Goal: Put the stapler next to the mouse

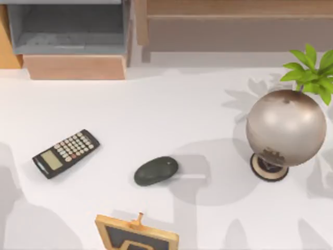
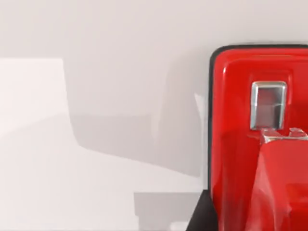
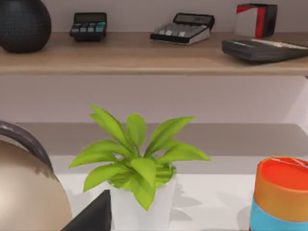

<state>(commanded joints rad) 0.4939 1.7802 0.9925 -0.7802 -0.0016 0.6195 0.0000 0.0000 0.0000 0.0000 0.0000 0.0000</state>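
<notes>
One stapler (image 2: 260, 144), glossy, rigid, slippery we judge, sits close under our left wrist camera; grip across its narrow sides. Mouse (image 1: 156, 171) lies at table centre, calculator (image 1: 66, 153) toward nine o'clock. Jaw state: cannot tell.

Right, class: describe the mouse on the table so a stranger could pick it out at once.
Start at the big globe on the table's right side, then look left to the middle of the white table. The mouse lies there, a smooth dark oval pebble, unlike the flat keyed calculator farther left.
</notes>
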